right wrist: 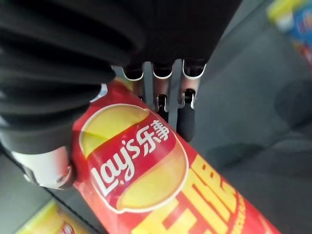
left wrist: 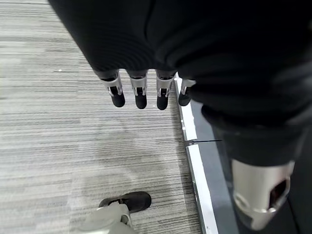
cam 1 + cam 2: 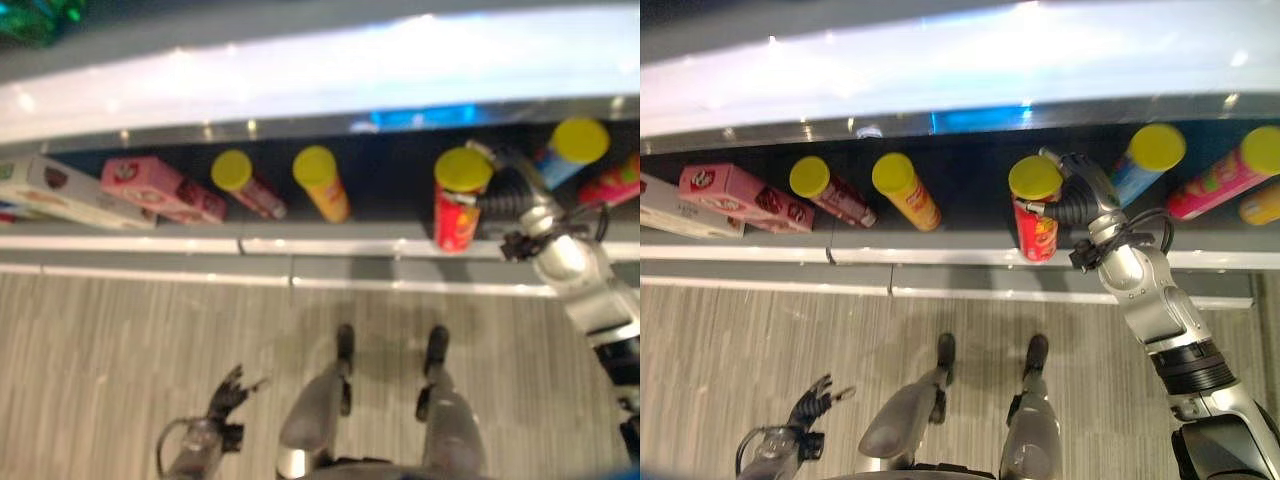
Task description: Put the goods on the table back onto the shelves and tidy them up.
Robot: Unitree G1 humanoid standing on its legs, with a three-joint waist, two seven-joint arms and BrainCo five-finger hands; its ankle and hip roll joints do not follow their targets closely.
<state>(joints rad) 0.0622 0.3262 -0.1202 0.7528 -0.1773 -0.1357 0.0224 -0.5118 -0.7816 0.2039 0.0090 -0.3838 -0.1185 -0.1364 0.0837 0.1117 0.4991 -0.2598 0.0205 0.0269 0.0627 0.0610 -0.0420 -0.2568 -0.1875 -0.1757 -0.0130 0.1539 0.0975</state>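
Right hand (image 3: pixel 1080 195) curled round red can (image 3: pixel 1036 222), standing on shelf (image 3: pixel 970 245). Orange can (image 3: pixel 906 190), maroon can (image 3: pixel 830 190), pink box (image 3: pixel 735 195) already shelved left of it. Release pending. Left hand (image 3: pixel 228 390) relaxed, empty.

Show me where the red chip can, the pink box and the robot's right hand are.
Red chip can (image 3: pixel 456 222), left eye view, red side.
Pink box (image 3: pixel 160 187), left eye view, top face.
Right hand (image 3: pixel 1081 187), right eye view, dark back cover.
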